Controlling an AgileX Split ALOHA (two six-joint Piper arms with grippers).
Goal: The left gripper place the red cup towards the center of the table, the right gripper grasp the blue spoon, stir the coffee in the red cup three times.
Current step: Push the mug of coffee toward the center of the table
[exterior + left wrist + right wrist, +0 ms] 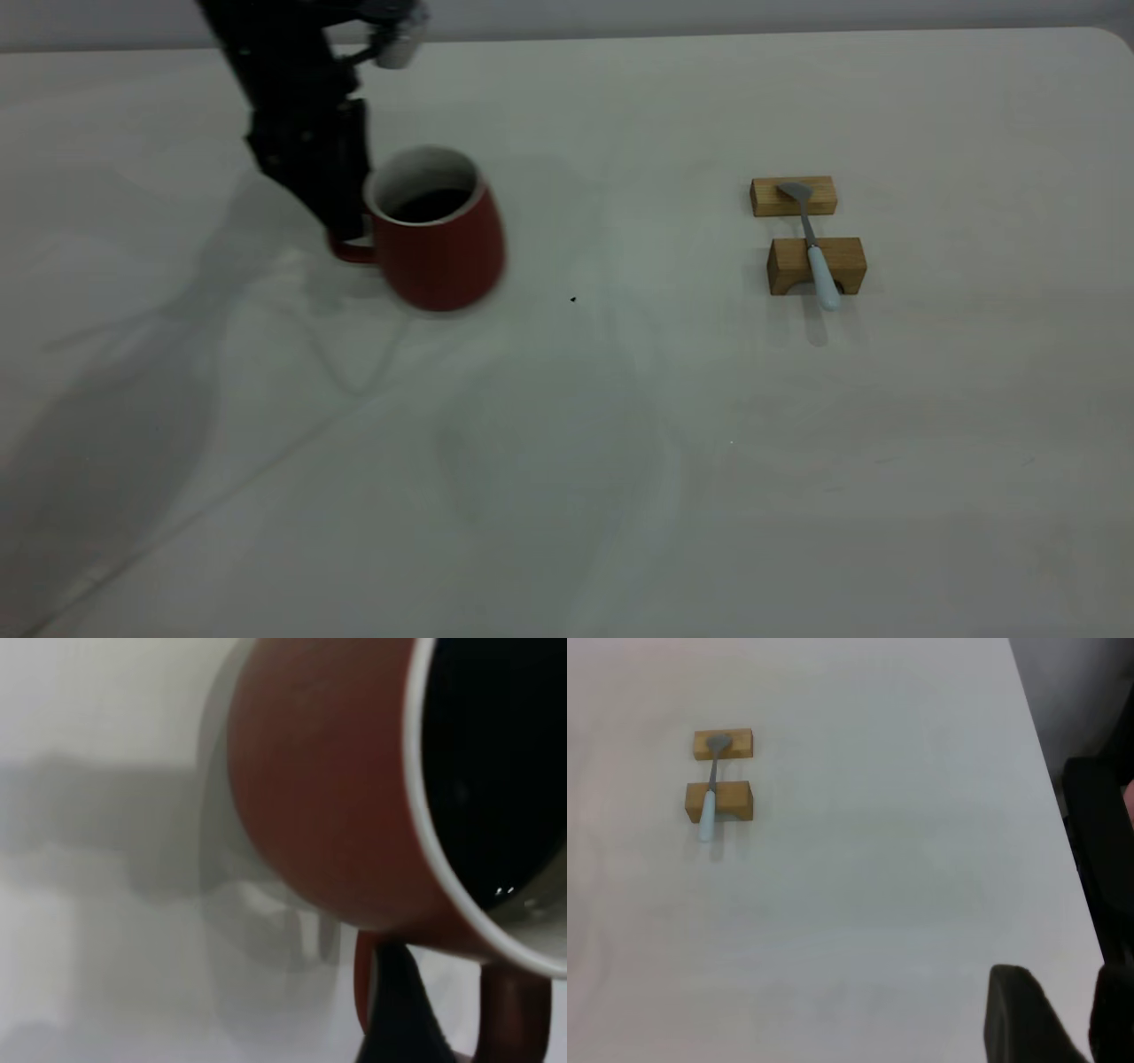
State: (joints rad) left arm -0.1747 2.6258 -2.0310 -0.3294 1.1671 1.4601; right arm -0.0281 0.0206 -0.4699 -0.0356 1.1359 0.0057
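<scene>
The red cup [440, 252] is at the table's [620, 461] back left, tilted, with dark coffee [431, 205] inside. My left gripper [347, 232] comes down from the far side and is shut on the cup's handle. In the left wrist view one black finger [399, 1010] passes through the handle loop, under the red cup [328, 788] and its coffee [496, 771]. The blue spoon [817, 257] lies at the right across two wooden blocks, handle toward the front. My right gripper [1059, 979] is out of the exterior view. It hangs open, well away from the blue spoon [709, 802].
Two small wooden blocks [793, 196] [842, 264] carry the spoon. A tiny dark speck [572, 299] lies on the table between cup and blocks. The table's edge [1045, 771] runs near the right gripper, with dark objects beyond it.
</scene>
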